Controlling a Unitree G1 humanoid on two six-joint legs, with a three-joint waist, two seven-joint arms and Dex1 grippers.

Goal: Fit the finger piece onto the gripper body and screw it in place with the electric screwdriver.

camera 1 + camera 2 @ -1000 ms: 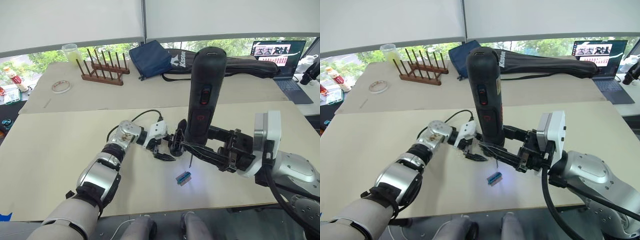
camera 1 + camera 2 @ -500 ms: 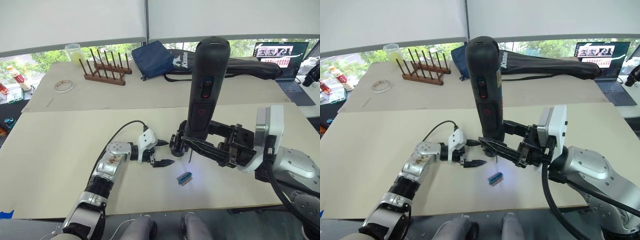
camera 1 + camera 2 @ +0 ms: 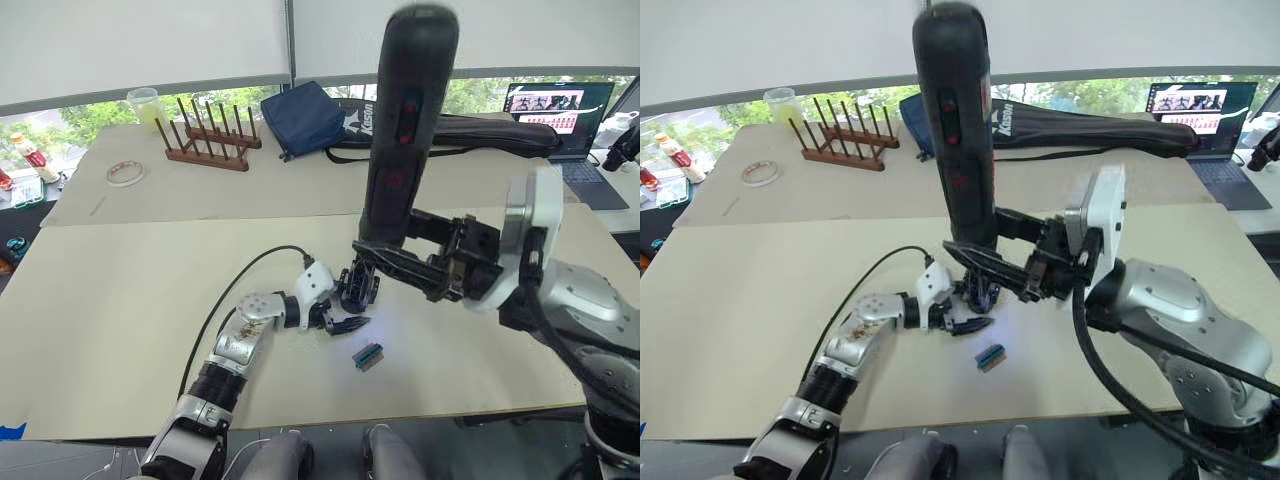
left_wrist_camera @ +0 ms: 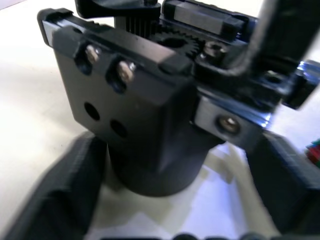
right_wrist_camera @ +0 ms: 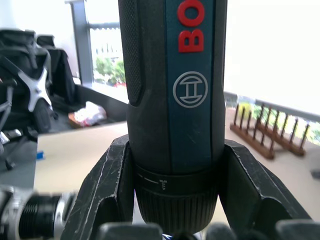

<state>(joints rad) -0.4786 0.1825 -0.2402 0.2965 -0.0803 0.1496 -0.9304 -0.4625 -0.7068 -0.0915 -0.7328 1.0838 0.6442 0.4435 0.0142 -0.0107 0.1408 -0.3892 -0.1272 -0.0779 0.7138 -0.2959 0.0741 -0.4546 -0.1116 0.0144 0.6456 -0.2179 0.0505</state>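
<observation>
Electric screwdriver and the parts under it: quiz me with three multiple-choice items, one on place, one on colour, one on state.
1. Where does the small green block lie?
A. On the table in front of the gripper body
B. On the wooden rack
C. On the laptop

2. What colour is the lettering on the electric screwdriver?
A. Yellow
B. Red
C. White

3. How is the electric screwdriver held?
A. Lying flat on the table
B. Upright in the right gripper's jaws
C. Hanging from the left gripper

Answers:
1. A: the block sits on the bare table, just nearer the robot than the gripper body.
2. B: the right wrist view shows red letters on a blue panel.
3. B: the right gripper clamps the tool's lower end from both sides, body pointing up; the left gripper is at the gripper body.
</observation>
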